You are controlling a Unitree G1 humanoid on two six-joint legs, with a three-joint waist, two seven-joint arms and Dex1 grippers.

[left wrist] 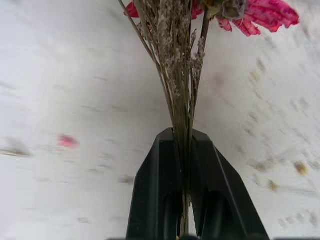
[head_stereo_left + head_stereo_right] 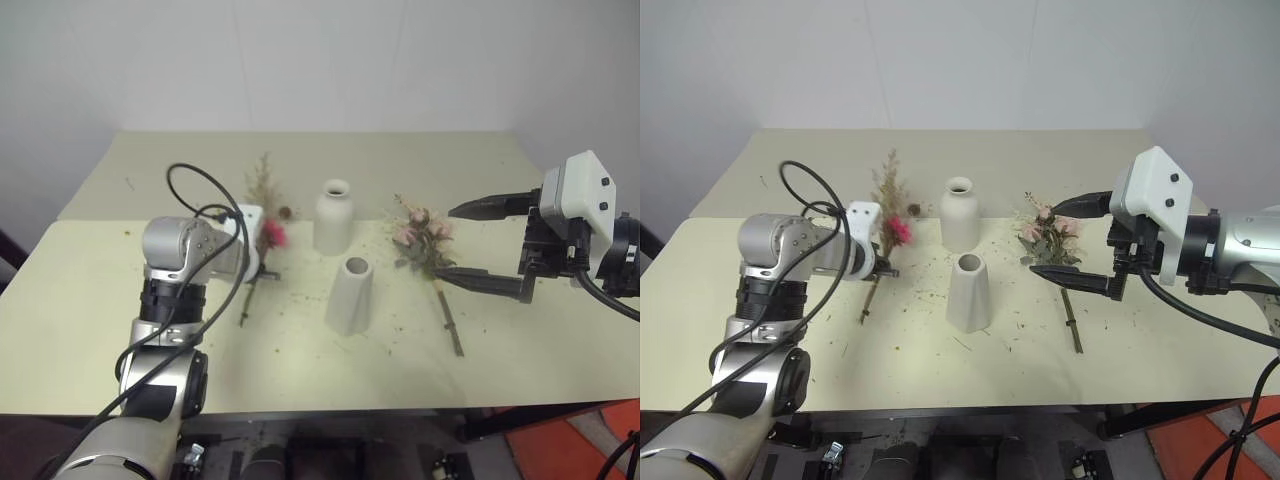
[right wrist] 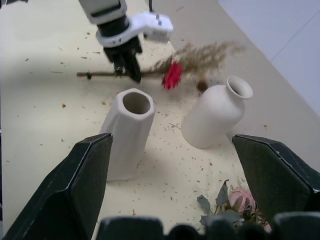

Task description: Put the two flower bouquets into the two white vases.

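The left gripper (image 1: 182, 150) is clamped on the grass bunch (image 2: 885, 200), left of the bottle vase (image 2: 959, 213). Step in hand: lifting it. Next, I judge, tip the stems into a mouth. The right gripper (image 2: 1065, 240), jaws apart, hovers over the roses (image 2: 1045, 232), right of that vase; the cone vase (image 2: 968, 292) stands in front.

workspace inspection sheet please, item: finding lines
surface: pale table, strewn with dried plant bits
job's things: grass bunch clamped at the stems; rose bunch lying on the table; bottle vase and cone vase upright and with nothing in them
clutter: loose flecks around the vases
grippers: left tool shut on grass bunch; right tool open, hovering by the rose bunch
cables: black cable looped over the left wrist
surroundings: white wall behind the table
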